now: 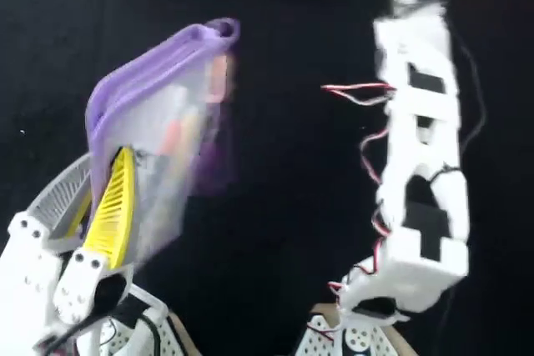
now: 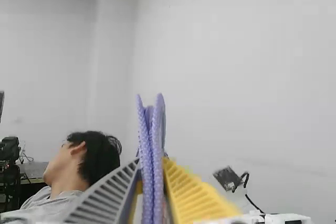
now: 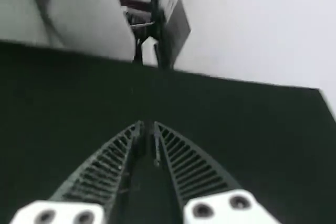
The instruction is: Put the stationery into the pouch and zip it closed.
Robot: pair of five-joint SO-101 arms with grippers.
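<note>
L gripper (image 1: 107, 160), lower left of high view, clamped on the purple edge of the pouch (image 1: 154, 114), raised over black table (image 1: 284, 206). Stationery (image 1: 179, 135) inside is too blurred to ID. R gripper (image 3: 147, 125) fingers together w/ nothing btwn; its arm blurred at upper right.

**Pouch** (image 1: 158, 114): translucent body with a purple zip band (image 1: 150, 60) along its upper edge. It is raised clear of the black worktop (image 1: 292, 164) and tilted, with its zip band pinched in the left gripper (image 1: 104, 168).

**Stationery** (image 1: 179, 135): blurred orange and pink shapes inside the pouch, seen through its wall.

In the left wrist view, the band's two ribbed purple strips stand upright, side by side between the gripper's fingers (image 2: 189, 192).
</note>
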